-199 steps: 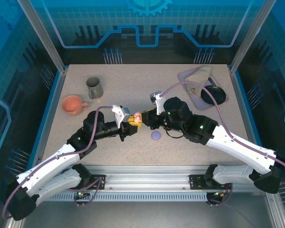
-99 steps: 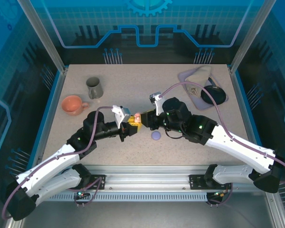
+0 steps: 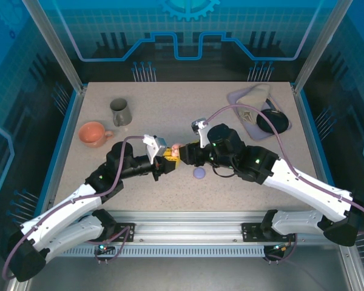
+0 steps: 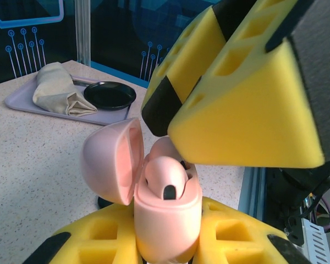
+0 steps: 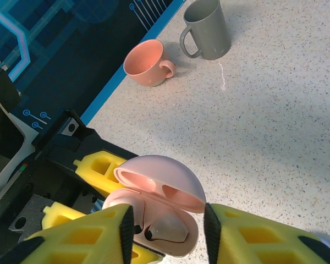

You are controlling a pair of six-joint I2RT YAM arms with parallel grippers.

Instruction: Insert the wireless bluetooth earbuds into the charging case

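My left gripper (image 3: 168, 162) is shut on the body of a pinkish-beige charging case (image 4: 168, 220), holding it upright above the table with its lid (image 4: 107, 162) swung open. A pinkish-beige earbud (image 4: 165, 176) sits in the case's near slot. A second pink rounded shape behind it is partly hidden by the right fingers (image 4: 247, 110). My right gripper (image 5: 166, 231) hovers just over the open case (image 5: 154, 190), its yellow fingers apart on either side of the seated earbud (image 5: 168, 228) and holding nothing.
A small lavender round case (image 3: 199, 173) lies on the table below the grippers. A grey mug (image 3: 120, 111) and a pink cup (image 3: 93, 133) stand at the back left. At the back right a tray (image 3: 242, 100) holds a black dish (image 3: 272, 122) and a folded cloth (image 3: 255, 94).
The right gripper's fingers have spread apart over the case. The left gripper and the case have stayed in place.
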